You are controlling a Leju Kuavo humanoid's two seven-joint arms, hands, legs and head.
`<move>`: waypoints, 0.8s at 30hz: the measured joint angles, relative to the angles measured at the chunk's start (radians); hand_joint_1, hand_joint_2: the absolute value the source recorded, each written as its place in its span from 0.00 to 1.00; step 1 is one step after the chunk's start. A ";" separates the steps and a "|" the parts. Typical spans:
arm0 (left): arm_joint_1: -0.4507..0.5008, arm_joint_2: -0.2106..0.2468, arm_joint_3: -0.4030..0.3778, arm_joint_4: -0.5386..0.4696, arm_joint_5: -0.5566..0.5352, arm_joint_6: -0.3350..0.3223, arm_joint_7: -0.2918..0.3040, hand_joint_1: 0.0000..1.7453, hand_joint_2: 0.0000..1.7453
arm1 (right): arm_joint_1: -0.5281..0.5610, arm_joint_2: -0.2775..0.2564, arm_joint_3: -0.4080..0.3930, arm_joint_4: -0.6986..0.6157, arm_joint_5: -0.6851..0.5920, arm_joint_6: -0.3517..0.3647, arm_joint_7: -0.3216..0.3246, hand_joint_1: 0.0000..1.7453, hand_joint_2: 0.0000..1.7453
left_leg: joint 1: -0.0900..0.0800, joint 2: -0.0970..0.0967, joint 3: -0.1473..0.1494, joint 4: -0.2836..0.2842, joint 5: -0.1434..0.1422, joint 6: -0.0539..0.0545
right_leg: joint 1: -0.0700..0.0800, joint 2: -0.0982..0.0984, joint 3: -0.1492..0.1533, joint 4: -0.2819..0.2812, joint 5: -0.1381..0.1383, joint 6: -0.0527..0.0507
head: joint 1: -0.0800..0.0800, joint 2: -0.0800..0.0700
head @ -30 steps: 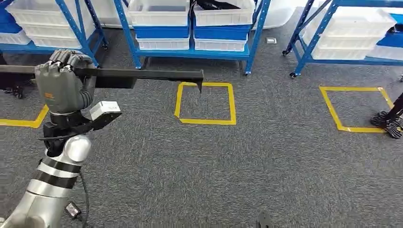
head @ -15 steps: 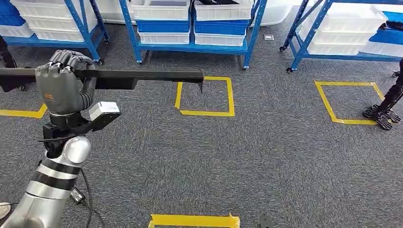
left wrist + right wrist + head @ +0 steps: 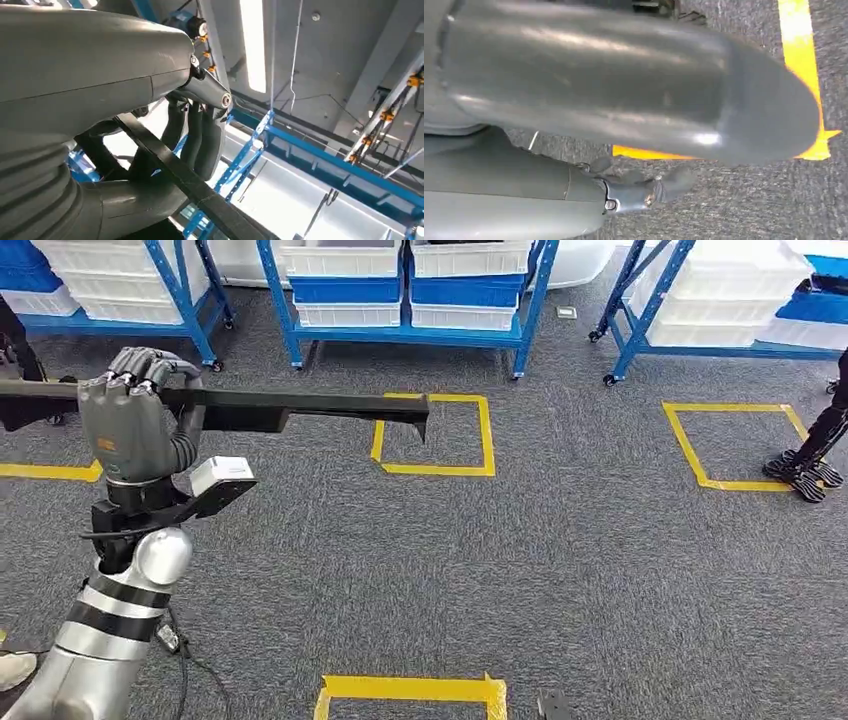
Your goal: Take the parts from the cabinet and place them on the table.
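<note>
My left hand grips a long black bar-shaped part, held level above the grey carpet. My right hand hangs over yellow floor tape, fingers apart, holding nothing.

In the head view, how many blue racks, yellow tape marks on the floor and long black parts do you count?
Blue racks: 3
Yellow tape marks: 4, two cut off by the picture edge
Long black part, held by the left robot hand: 1
Total: 8
</note>
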 joint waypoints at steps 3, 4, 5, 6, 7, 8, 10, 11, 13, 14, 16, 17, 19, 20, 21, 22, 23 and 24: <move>0.000 0.001 0.000 0.000 0.000 0.000 -0.001 1.00 1.00 | 0.000 0.000 -0.001 0.000 0.011 0.008 -0.004 0.00 0.00 | 0.002 0.000 0.000 -0.010 0.009 -0.010 | 0.001 0.000 -0.005 0.000 0.006 -0.009 | -0.001 0.000; 0.000 0.002 0.000 0.000 0.001 0.000 -0.001 1.00 1.00 | 0.000 0.000 -0.001 0.000 0.015 0.011 -0.005 0.00 0.00 | 0.002 0.000 0.000 -0.012 0.012 -0.011 | 0.001 0.000 -0.006 0.000 0.008 -0.012 | -0.001 0.000; 0.000 0.003 0.000 0.000 0.001 0.001 -0.001 1.00 1.00 | 0.000 0.000 -0.001 0.000 0.021 0.011 -0.008 0.00 0.00 | 0.002 0.000 0.000 -0.014 0.014 -0.012 | 0.001 0.000 -0.007 0.000 0.008 -0.012 | -0.001 0.000; 0.000 0.004 0.000 0.000 0.001 0.001 -0.002 1.00 1.00 | 0.000 0.000 -0.001 0.000 0.031 0.011 -0.012 0.00 0.00 | 0.002 0.000 0.000 -0.015 0.015 -0.014 | 0.002 0.000 -0.008 0.000 0.009 -0.013 | -0.002 0.000; 0.000 0.006 0.000 0.000 0.001 0.001 -0.002 1.00 1.00 | -0.001 0.000 -0.001 0.000 0.041 0.011 -0.013 0.00 0.00 | 0.002 0.000 0.000 -0.016 0.016 -0.015 | 0.002 0.000 -0.009 0.000 0.010 -0.015 | -0.001 0.000; 0.000 0.008 0.000 0.000 0.001 0.001 -0.002 1.00 1.00 | -0.001 0.000 0.000 0.000 0.053 0.006 -0.013 0.00 0.00 | 0.002 0.000 0.000 -0.017 0.017 -0.016 | 0.002 0.000 -0.009 0.000 0.010 -0.015 | -0.001 0.000; 0.001 0.010 0.000 0.000 0.001 0.001 -0.002 1.00 1.00 | -0.001 0.000 0.007 0.000 0.073 -0.007 -0.010 0.00 0.00 | 0.001 -0.001 -0.003 -0.013 0.016 -0.012 | -0.003 0.000 -0.009 -0.001 0.013 -0.011 | -0.002 0.000; 0.001 0.011 0.001 0.000 0.001 0.001 -0.002 1.00 1.00 | -0.002 0.001 0.010 0.000 0.081 -0.011 -0.010 0.00 0.00 | 0.000 -0.001 -0.003 -0.013 0.017 -0.011 | -0.003 0.000 -0.009 -0.001 0.013 -0.011 | -0.001 0.000; 0.002 0.017 0.002 0.000 0.001 0.001 -0.002 1.00 1.00 | -0.004 0.003 0.018 0.000 0.098 -0.018 -0.004 0.00 0.00 | -0.003 -0.003 -0.004 -0.014 0.018 -0.008 | -0.005 -0.004 -0.008 -0.004 0.015 -0.007 | -0.002 0.000; 0.001 0.019 0.002 -0.001 0.001 0.002 -0.002 1.00 1.00 | -0.004 0.003 0.022 0.000 0.101 -0.021 -0.002 0.00 0.00 | -0.003 -0.005 -0.003 -0.022 0.022 -0.003 | -0.004 -0.005 -0.006 -0.006 0.016 -0.005 | -0.002 0.000; 0.001 0.019 0.003 -0.002 0.000 0.003 -0.002 1.00 1.00 | -0.005 0.000 0.026 0.000 0.105 -0.023 0.000 0.00 0.00 | 0.013 -0.009 0.010 -0.054 0.042 0.008 | -0.001 -0.006 -0.027 0.028 -0.013 -0.006 | 0.002 0.000; 0.000 0.019 0.003 -0.002 0.000 0.004 -0.002 1.00 1.00 | -0.007 0.001 0.028 0.000 0.107 -0.023 0.001 0.00 0.00 | 0.015 -0.011 0.007 -0.055 0.046 0.012 | -0.003 -0.004 -0.054 0.086 -0.046 -0.007 | 0.005 0.000; 0.006 0.019 0.003 -0.001 0.000 0.005 -0.002 1.00 1.00 | -0.007 -0.001 0.029 0.000 0.111 -0.024 0.005 0.00 0.00 | 0.017 -0.020 -0.001 -0.055 0.049 0.008 | -0.012 -0.004 -0.120 0.239 -0.111 -0.004 | 0.006 0.000; 0.010 0.019 0.003 -0.001 0.000 0.005 -0.002 1.00 1.00 | -0.007 -0.001 0.030 0.000 0.112 -0.024 0.007 0.00 0.00 | 0.019 -0.027 -0.006 -0.054 0.052 0.004 | -0.017 -0.004 -0.143 0.294 -0.128 0.004 | 0.006 0.000; 0.014 0.019 0.003 -0.001 -0.001 0.005 -0.002 1.00 1.00 | -0.006 -0.002 0.030 0.000 0.114 -0.024 0.008 0.00 0.00 | 0.022 -0.036 -0.009 -0.054 0.055 -0.001 | -0.023 -0.004 -0.139 0.291 -0.121 0.015 | 0.007 0.000; 0.016 0.019 0.002 -0.001 -0.001 0.005 -0.002 1.00 1.00 | -0.007 -0.002 0.031 0.000 0.116 -0.024 0.008 0.00 0.00 | 0.027 -0.045 -0.012 -0.054 0.059 -0.006 | -0.029 -0.004 -0.109 0.237 -0.098 0.029 | 0.006 0.000; 0.016 0.019 0.002 -0.001 -0.001 0.005 -0.002 1.00 1.00 | -0.008 -0.003 0.031 0.000 0.118 -0.024 0.009 0.00 0.00 | 0.032 -0.055 -0.015 -0.053 0.062 -0.012 | -0.035 -0.002 -0.062 0.152 -0.065 0.044 | 0.007 0.000; 0.015 0.019 0.002 -0.001 -0.001 0.005 -0.002 1.00 1.00 | -0.008 -0.004 0.032 0.000 0.123 -0.025 0.011 0.00 0.00 | 0.036 -0.065 -0.018 -0.050 0.064 -0.020 | -0.045 0.014 -0.008 0.053 -0.033 0.058 | 0.007 0.000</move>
